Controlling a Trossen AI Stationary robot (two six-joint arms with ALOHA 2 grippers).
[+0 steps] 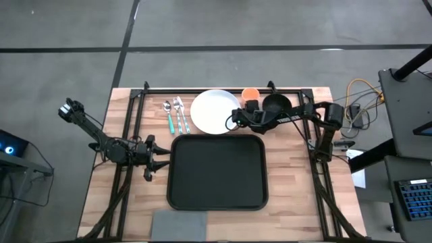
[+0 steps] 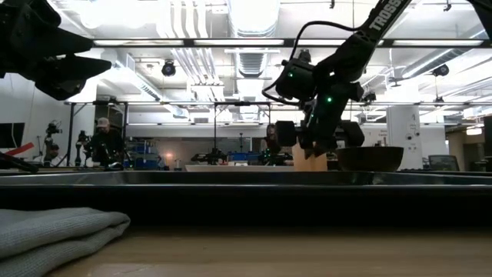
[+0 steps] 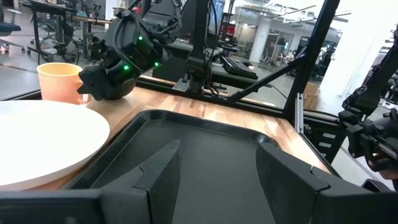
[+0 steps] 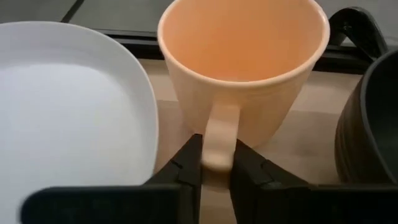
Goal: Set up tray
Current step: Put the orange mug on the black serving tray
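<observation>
Starting at the left edge of the tabletop, my left gripper (image 1: 156,160) waits just beside the left rim of the large black rectangular tray with rounded corners (image 1: 217,196), its two fingers spread apart and holding nothing. The tray sits empty in the middle of the tabletop, its long axis running left to right, its front rim close to the folded grey cloth napkin (image 1: 181,221) at the front edge. Behind the tray's back rim, toward the far edge, lie the teal-handled spoon and fork (image 1: 174,113), then the round white plate (image 1: 215,111), then the pale orange ceramic mug (image 4: 244,68), then a dark bowl (image 1: 275,103). My right gripper (image 4: 214,167) is at the mug, its fingers pinched on the handle, which points straight back at the wrist. What matters next, I judge: the tray lies directly forward of these jaws, toward the front edge, so the mug needs only a lift and a short carry over the back rim.
</observation>
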